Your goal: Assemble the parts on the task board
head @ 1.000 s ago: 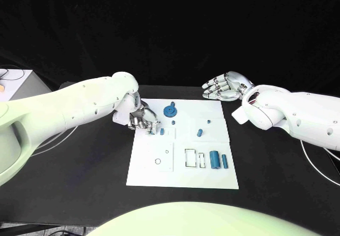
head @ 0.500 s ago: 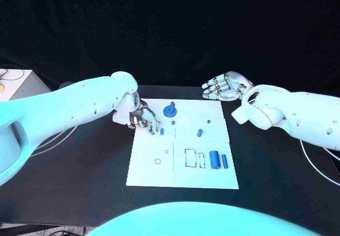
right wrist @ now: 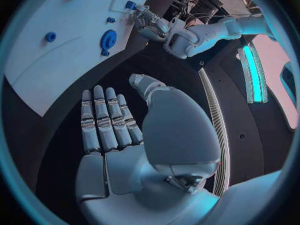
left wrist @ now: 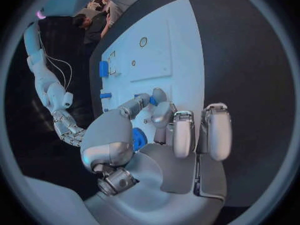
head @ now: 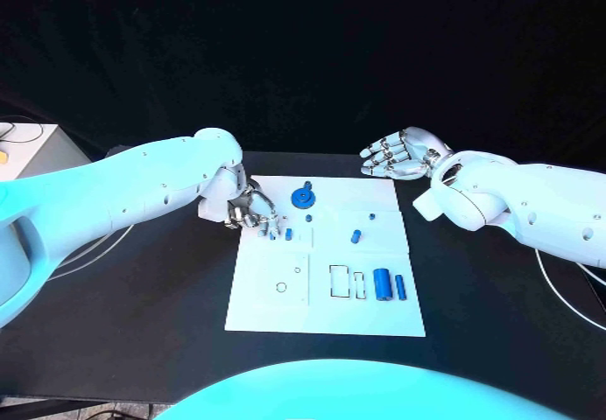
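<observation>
The white task board lies mid-table. My left hand hovers over its far left part; thumb and a fingertip are just above a small blue peg standing on the board. A round blue gear-like part sits just beyond that hand. Two small blue pieces lie right of centre. Two blue cylinders stand side by side near the board's right edge. My right hand hovers past the far right corner, palm sideways, fingers straight and holding nothing.
Outlined slots and a small ring mark the board's near half. A grey box with cables stands at the far left. Black table surrounds the board on both sides.
My left hand has drawn back slightly toward the far left, fingertips still above the small peg. The right hand has not moved.
</observation>
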You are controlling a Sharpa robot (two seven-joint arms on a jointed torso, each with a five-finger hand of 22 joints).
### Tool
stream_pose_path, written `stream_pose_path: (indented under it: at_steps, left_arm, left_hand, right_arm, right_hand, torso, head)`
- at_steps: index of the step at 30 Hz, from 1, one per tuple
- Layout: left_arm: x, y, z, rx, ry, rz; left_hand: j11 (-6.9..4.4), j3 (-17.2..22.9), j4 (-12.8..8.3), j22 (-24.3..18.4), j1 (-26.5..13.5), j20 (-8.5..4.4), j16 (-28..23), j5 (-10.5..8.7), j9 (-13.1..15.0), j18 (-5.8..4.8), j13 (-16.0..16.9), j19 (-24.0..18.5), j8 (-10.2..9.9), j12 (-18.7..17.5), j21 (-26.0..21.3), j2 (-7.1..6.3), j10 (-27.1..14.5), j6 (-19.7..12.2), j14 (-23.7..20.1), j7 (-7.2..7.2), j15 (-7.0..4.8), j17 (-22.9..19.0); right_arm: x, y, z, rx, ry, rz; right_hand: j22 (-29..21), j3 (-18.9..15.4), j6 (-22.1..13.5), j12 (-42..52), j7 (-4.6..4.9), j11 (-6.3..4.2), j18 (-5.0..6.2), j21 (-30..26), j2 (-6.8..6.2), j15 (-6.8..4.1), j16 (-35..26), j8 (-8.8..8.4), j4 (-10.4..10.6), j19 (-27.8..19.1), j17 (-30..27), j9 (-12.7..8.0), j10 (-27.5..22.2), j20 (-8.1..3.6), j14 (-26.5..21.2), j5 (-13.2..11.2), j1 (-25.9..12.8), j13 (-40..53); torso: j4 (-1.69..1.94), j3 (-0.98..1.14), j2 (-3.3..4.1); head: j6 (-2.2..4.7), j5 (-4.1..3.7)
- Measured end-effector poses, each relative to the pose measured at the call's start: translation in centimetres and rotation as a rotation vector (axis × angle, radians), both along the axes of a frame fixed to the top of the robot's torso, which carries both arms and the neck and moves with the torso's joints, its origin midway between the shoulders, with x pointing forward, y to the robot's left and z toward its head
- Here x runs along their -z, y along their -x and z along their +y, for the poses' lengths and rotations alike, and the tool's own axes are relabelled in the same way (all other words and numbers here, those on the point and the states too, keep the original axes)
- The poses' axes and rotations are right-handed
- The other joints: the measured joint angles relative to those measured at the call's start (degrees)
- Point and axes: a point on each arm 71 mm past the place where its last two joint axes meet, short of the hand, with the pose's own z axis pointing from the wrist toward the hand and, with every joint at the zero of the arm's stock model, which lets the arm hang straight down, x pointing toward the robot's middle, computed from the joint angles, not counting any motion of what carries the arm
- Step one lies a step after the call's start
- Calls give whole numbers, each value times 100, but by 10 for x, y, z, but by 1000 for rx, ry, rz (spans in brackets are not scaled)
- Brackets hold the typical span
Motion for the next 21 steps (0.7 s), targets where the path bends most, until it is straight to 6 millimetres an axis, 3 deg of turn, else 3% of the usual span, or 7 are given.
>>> stream_pose_path:
  at_steps: [4,8,11,12,15,21]
  left_arm:
    - [0,3,5,-1,-1,-3]
    - [-1,6,10,-10,10,-12]
    - [-5,8,12,-22,31,-26]
    - [-7,8,13,-27,40,-32]
    - [-14,8,16,-55,73,-55]
    - [-26,8,26,-121,146,-104]
  left_hand:
    - [0,-314,106,0,70,0,0,-67,40,0,0,0,-57,-21,-23,-174,0,0,0,0,0,0]
    - [0,-615,282,0,99,0,0,-185,80,0,-4,0,-103,-61,-32,-252,0,22,0,22,0,0]
    - [10,-876,451,0,203,0,0,-703,150,0,-72,0,-133,-107,-67,-311,-72,6,0,38,0,0]
    - [23,-944,495,0,205,0,0,-773,167,0,-94,0,-133,-132,-67,-309,-86,-9,0,31,0,0]
    - [31,-1086,582,0,270,0,0,-817,206,0,-180,0,-168,-179,-107,-365,-175,-114,0,52,0,0]
    - [82,-1237,701,0,462,5,0,-817,265,0,-375,-5,-207,-307,-297,-342,-361,-294,0,107,0,0]
  right_arm:
    - [0,0,0,0,0,1]
    - [0,0,0,0,0,1]
    - [1,0,-1,1,0,2]
    - [1,0,-1,1,0,2]
    - [2,1,-1,2,1,4]
    - [2,1,-2,2,1,5]
  right_hand:
    - [0,0,0,0,0,0,0,0,0,0,0,0,0,0,0,0,0,0,0,0,0,0]
    - [0,0,21,-20,20,0,0,0,0,0,0,0,0,0,-10,0,0,0,0,0,0,0]
    - [0,0,21,-20,20,0,0,0,0,0,0,0,0,0,-11,0,0,0,0,0,0,0]
    - [1,0,21,-20,20,0,0,0,0,0,0,0,0,0,-10,0,0,0,0,0,0,0]
    - [1,0,21,-20,20,0,0,0,0,0,0,0,0,0,-10,0,0,0,0,0,0,0]
    - [1,0,21,-20,20,0,0,0,0,0,0,0,0,0,-10,0,0,0,0,0,0,0]
  torso:
    - [-1,0,1]
    - [-1,-1,1]
    - [-1,-3,1]
    - [1,-3,1]
    - [2,-3,-3]
    - [4,-1,-8]
  head:
    - [0,3]
    - [0,3]
    - [0,-4]
    - [0,-5]
    - [0,-7]
    - [0,13]
